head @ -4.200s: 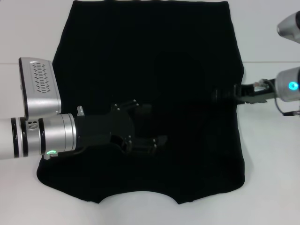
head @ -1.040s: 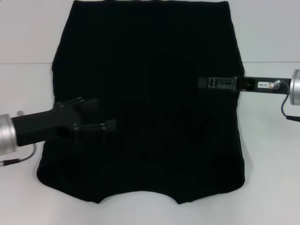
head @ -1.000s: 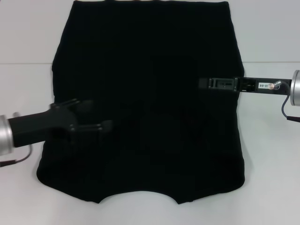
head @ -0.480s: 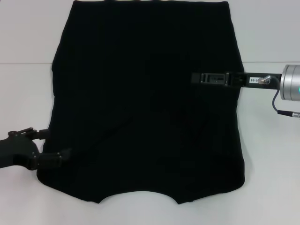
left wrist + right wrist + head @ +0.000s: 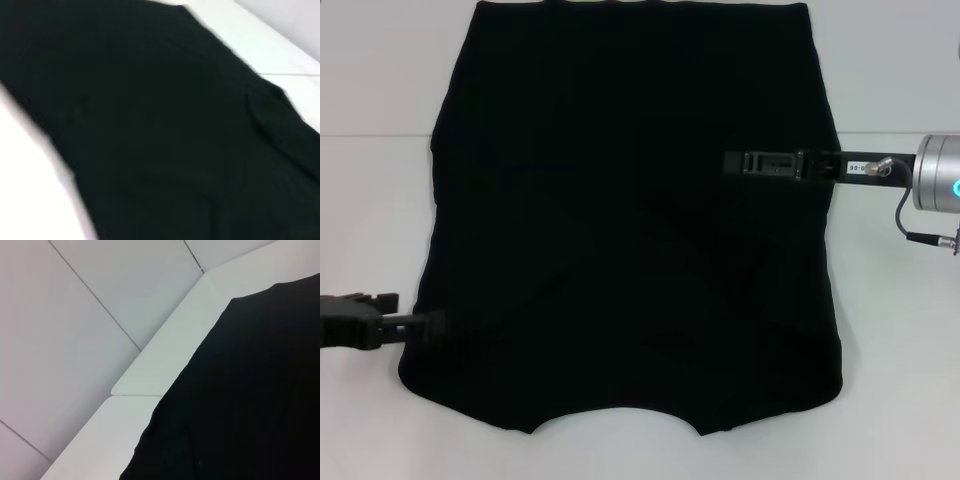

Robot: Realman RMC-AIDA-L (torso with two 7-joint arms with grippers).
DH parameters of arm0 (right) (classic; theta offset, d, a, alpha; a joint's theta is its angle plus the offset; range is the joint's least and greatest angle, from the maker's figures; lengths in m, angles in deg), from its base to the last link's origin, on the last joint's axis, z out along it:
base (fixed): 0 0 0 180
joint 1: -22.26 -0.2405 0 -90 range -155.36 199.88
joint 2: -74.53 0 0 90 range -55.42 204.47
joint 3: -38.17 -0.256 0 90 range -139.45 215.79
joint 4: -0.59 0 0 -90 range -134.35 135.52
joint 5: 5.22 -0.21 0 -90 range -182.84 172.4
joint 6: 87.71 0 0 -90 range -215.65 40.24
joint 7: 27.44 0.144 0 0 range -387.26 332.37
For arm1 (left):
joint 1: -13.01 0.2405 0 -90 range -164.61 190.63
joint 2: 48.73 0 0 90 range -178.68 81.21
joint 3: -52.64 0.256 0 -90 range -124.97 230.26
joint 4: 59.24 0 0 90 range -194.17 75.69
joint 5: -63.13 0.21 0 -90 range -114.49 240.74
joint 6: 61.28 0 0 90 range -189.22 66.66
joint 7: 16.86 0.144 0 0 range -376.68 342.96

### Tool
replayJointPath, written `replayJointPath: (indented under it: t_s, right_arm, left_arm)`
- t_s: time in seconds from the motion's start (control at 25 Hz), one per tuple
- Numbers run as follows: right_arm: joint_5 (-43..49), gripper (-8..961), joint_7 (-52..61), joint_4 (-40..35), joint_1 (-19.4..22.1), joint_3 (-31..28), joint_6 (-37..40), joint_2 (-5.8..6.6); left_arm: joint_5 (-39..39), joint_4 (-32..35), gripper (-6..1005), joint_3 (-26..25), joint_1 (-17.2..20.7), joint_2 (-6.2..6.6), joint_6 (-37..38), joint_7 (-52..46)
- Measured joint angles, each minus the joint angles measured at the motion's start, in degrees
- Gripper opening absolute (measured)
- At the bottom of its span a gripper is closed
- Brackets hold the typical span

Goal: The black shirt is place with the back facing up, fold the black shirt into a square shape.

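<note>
since the earlier frames the left gripper has pulled back off the middle of the black shirt and now sits at the shirt's left edge, low and near the closest corner. the right gripper has slid a little further in over the right side of the shirt.

the black shirt lies flat on the white tabletop, sleeves already tucked in, so it looks like a tall block. its long way runs from near the robot to far away, with the curved neck edge nearest.

the left gripper is just beside the left edge, with the cloth lying to its right. it is the nearer arm to the close corners. the right gripper is higher up, over the right edge.

black fingers on black cloth are hard to see. the left gripper's fingers are spread, not pinching, but i cannot tell if the right gripper's are spread or pinching. the left one may be touching the edge, but that is not clear. the wrist views show only shirt and tabletop.
</note>
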Motion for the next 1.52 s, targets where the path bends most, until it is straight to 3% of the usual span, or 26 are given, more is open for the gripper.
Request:
replayJointPath:
  t_s: [0.16, 0.4, 1.16, 1.52]
  right_arm:
    - [-0.01, 897, 0.01, -0.20, 0.23, -0.14, -0.05, 0.27]
    - [-0.11, 894, 0.00, -0.43, 0.33, -0.21, -0.45, 0.53]
    - [-0.38, 883, 0.17, -0.48, 0.23, -0.26, -0.72, 0.76]
    - [-0.41, 878, 0.16, -0.48, 0.41, -1.00, -0.72, 0.96]
  left_arm:
    - [4.00, 0.29, 949, -1.14, -0.92, 0.62, -0.14, -8.99]
    - [8.89, -0.68, 950, -1.36, -1.80, 0.87, -1.45, -13.77]
    - [13.40, -6.96, 949, -0.94, -5.34, 2.38, -2.00, -14.74]
    - [13.54, -7.17, 940, -0.26, -5.50, 2.43, -2.27, -14.66]
